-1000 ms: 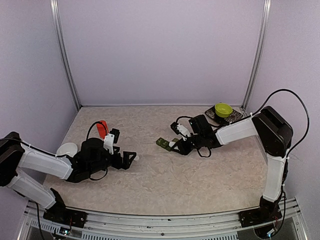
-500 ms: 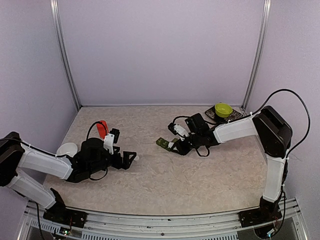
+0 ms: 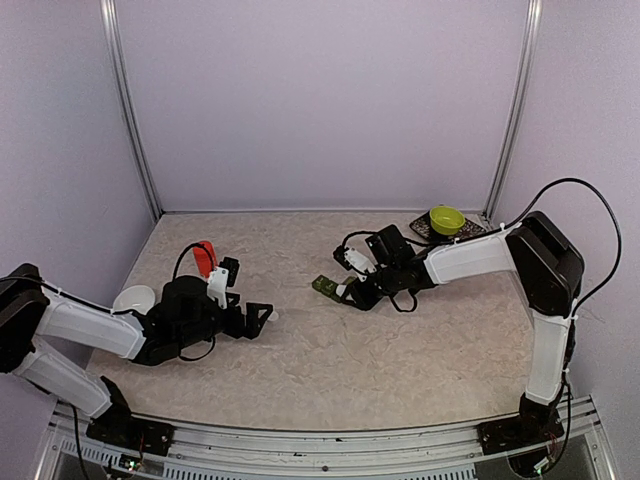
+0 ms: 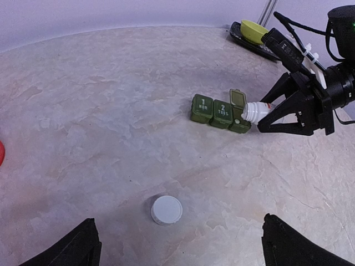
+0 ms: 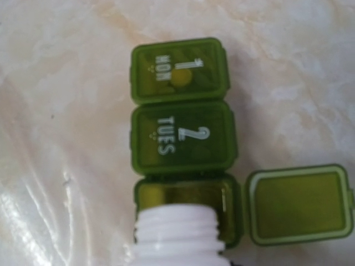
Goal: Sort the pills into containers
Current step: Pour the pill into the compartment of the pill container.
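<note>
From my station I had the right tool [image 4: 264, 116] pinching a white plastic bottle [image 5: 180, 241]. The bottle was tipped so that its open threaded mouth lay right at the rim of the end cell of the dark green strip of three joined pill containers [image 5: 180, 111]. That strip sat on the mottled beige bench [image 3: 400, 360], a little right of centre and well apart from the yellow-green bowl [image 3: 446, 218] in the far right corner. The end cell's hinged lid [image 5: 299, 204] was swung flat open to the side, so nothing stood between the bottle mouth and the cell. The lids marked 1 MON and 2 TUES were shut, and a round yellow shape showed through the MON lid, which I took for a pill already sorted. A yellowish patch showed inside the open cell, but I could not tell whether it was a pill. I judged this to be the pouring step for the third cell. The left tool [image 3: 262, 320] lay low over the bench with its fingers spread wide and nothing between them. A round white cap [image 4: 166, 210] rested just ahead of it, probably the bottle's own, parked clear of the pour. Nothing braced the strip, so a nudge from the bottle could have shifted it.
</note>
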`<state>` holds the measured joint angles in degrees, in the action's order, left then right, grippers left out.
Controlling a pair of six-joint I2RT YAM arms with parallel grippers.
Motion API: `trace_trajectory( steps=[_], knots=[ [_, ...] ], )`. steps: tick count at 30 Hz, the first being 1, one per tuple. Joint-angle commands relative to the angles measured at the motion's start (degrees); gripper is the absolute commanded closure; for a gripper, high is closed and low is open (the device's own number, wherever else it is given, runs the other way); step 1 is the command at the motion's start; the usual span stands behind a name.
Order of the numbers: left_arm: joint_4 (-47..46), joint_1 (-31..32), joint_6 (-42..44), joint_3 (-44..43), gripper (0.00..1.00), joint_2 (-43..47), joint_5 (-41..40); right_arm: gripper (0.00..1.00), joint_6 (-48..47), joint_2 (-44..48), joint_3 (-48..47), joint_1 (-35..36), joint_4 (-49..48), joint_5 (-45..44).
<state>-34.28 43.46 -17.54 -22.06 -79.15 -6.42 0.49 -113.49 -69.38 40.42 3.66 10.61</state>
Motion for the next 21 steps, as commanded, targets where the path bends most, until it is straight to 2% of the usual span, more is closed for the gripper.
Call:
trace_trajectory(
  steps=[1, 21],
  knots=[
    [-1.4, -0.4, 0.0, 0.5, 0.01, 0.4, 0.5, 0.96, -0.7, 0.8, -1.3, 0.5, 1.6, -1.0],
    [-1.5, -0.4, 0.0, 0.6, 0.01, 0.3, 0.5, 0.95, -1.0, -0.7, -7.4, 1.2, 11.7, -2.4]
  ],
)
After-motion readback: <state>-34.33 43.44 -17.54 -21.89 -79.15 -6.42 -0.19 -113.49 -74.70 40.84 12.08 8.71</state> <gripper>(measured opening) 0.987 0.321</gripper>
